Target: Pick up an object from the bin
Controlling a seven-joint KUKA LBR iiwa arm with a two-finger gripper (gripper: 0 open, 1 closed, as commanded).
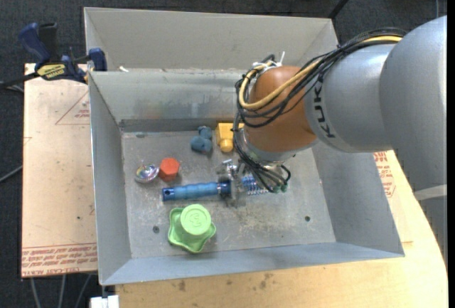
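Gripper (232, 189) is low over the floor of the bin (206, 40), near its middle, at the right end of a blue rod (190, 191) lying left to right. Contact with the rod cannot be confirmed, nor whether the gripper is spread or closed. A green cup (190, 228) sits just near of the rod. An orange cap (168, 168) and a shiny piece (146, 173) lie to the far left of it. A blue lump (202, 142) and a yellow block (225, 134) lie farther back.

Green cup (190, 228), red cap (168, 168), blue lump (202, 142) and yellow block (225, 134) lie scattered.
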